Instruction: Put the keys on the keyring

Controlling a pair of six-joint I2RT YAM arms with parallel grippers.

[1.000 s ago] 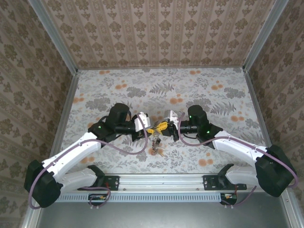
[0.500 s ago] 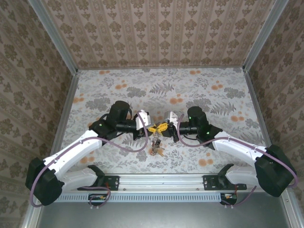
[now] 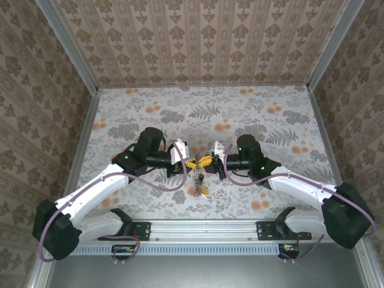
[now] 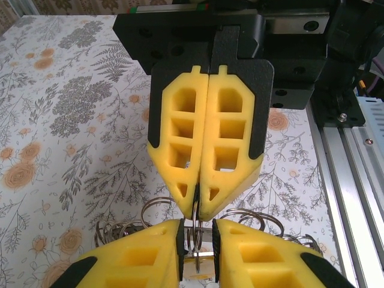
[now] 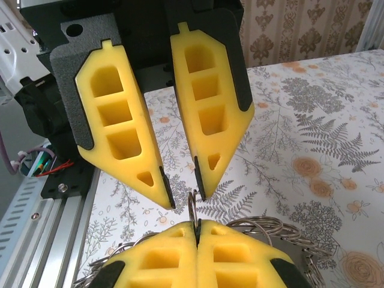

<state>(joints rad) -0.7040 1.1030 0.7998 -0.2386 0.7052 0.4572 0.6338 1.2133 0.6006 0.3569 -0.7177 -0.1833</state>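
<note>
The two grippers meet tip to tip above the middle of the table. My right gripper (image 5: 197, 227) (image 3: 207, 161) is shut on the keyring (image 5: 192, 207), a thin metal loop that stands on edge out of its tips. My left gripper (image 4: 197, 231) (image 3: 190, 163) is open, with its pads on either side of the keyring (image 4: 196, 223) and a small gap on each side. A bunch of keys (image 3: 198, 185) with a yellow tag hangs just below the two grippers.
Several thin wire loops (image 4: 157, 207) (image 5: 267, 227) spread out under the fingertips, over the floral tablecloth (image 3: 270, 108). The rail (image 3: 198, 228) with both arm bases runs along the near edge. Patterned walls close the back and sides.
My left gripper has edged slightly right, towards the right gripper. The hanging keys have swung a little. Both grippers keep their state.
</note>
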